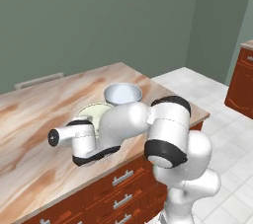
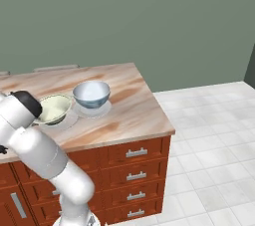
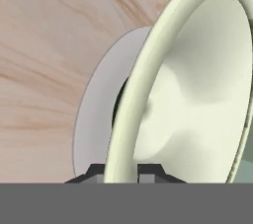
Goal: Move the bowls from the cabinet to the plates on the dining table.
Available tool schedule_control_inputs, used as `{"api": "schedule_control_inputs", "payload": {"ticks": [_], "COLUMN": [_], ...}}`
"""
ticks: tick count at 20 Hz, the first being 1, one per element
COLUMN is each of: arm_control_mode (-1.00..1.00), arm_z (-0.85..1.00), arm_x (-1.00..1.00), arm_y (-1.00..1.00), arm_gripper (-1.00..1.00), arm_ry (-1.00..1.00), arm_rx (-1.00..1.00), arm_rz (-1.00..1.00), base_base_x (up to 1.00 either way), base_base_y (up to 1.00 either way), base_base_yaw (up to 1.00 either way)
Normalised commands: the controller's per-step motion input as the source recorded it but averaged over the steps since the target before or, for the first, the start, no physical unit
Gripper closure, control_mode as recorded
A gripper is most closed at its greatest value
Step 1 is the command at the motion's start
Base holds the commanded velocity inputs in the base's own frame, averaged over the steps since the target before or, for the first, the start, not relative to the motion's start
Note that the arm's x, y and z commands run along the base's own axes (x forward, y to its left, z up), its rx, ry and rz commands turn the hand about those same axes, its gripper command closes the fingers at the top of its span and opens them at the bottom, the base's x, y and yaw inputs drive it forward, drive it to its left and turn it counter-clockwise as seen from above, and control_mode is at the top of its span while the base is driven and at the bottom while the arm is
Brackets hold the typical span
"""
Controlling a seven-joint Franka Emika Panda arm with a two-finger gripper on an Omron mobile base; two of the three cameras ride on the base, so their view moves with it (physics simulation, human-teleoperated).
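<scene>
The cream bowl has its rim between my fingertips, and my gripper is shut on that rim. It hangs close over a white-grey plate on the dining table; I cannot tell whether its foot touches. From the base, the cream bowl is partly hidden by my arm. The grey-blue bowl stands upright on the other plate, just to the right. The cabinet is in view at the far right.
The table edge runs close to the bowls on the right, with drawers below. White tiled floor lies to the right. A red-brown unit stands far right. A grey chair back shows behind the table.
</scene>
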Motion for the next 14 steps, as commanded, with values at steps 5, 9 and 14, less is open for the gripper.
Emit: {"api": "schedule_control_inputs", "payload": {"ticks": [5,9,14], "arm_control_mode": [-1.0,-1.0,-1.0], "arm_z": [0.0,-0.01,-0.03], "arm_x": [0.0,0.0,-0.02], "arm_y": [0.01,0.01,-0.26], "arm_gripper": [1.0,-1.0,-1.0], "arm_ry": [-0.02,-0.02,-0.05], "arm_rx": [0.0,0.0,-0.02], "arm_rz": [-0.03,-0.03,-0.06], "base_base_x": [0.0,0.0,0.0], "base_base_y": [0.0,0.0,0.0], "base_base_yaw": [0.0,0.0,0.0]}}
